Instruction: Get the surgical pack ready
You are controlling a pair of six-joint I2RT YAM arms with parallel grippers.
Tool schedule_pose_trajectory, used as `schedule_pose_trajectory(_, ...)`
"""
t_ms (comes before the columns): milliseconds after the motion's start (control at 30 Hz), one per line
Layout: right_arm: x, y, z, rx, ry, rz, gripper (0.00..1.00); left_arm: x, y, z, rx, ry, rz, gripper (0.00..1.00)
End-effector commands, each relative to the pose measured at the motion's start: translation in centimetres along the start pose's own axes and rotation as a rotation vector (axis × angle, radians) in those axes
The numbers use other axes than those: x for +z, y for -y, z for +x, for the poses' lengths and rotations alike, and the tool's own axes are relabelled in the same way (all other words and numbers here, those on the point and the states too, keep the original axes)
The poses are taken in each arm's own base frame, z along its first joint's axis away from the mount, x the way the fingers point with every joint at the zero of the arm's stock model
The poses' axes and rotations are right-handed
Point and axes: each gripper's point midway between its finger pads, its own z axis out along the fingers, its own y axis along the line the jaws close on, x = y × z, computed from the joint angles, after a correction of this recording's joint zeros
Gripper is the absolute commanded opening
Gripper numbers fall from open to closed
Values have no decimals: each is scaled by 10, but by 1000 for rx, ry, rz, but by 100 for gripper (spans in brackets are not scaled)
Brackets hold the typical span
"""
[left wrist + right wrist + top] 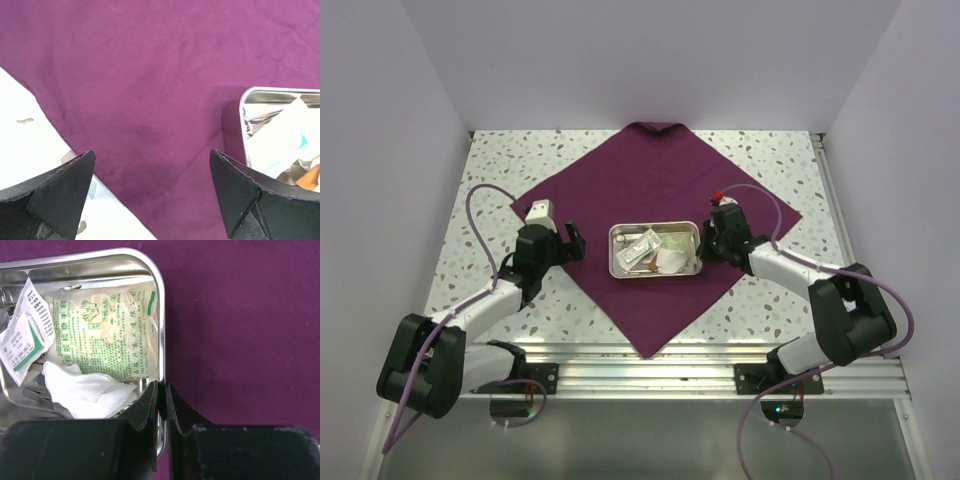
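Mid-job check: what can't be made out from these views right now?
Top view: instruments too small to identify.
Right wrist view: instruments mostly under gauze and packets; tray near corner behind right end effector.
Left wrist view: most of tray cut off by right edge.

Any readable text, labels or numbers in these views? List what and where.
"胶检查手套" (likely; its start is unclear): large green characters on the big glove packet in the steel tray, next to a hand pictogram.
Fine green print on that packet: too small to read.
Small white sachets: black and green print, too small to read.
Top and left wrist views: nothing legible.
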Motion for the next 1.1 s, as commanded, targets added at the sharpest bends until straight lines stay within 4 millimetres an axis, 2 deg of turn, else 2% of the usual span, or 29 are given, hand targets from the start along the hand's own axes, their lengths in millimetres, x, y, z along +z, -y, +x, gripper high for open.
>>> schedule_pose_trajectory(0, -8, -10, -22, 56, 87, -9, 6, 1, 11, -18, 18, 78, 43, 100)
schedule_pose_trajectory(200, -9, -10, -20, 78, 99, 9, 0, 0, 11, -18, 18, 82, 48, 100)
schedule_pose_trajectory(433, -8, -3, -19, 128, 127, 43, 0, -1, 14, -19, 18, 83, 59, 100)
schedule_pose_trajectory(567, 0, -3, -18, 129, 120, 53, 0, 1, 14, -16, 19, 74, 61, 100)
schedule_pose_trajectory(733, 7, -10, -26, 118, 126, 38, 0, 1, 15, -17, 23, 74, 64, 100)
schedule_pose_trajectory(833, 10, -12, -27, 111, 117, 31, 7, 0, 16, -17, 24, 75, 66, 100)
schedule_pose_trajectory(967, 15, -15, -23, 112, 103, 11, 9, 0, 18, -17, 26, 75, 74, 100)
schedule_pose_trajectory(1067, 18, -20, -27, 108, 116, -8, 10, 0, 18, -16, 26, 71, 74, 100)
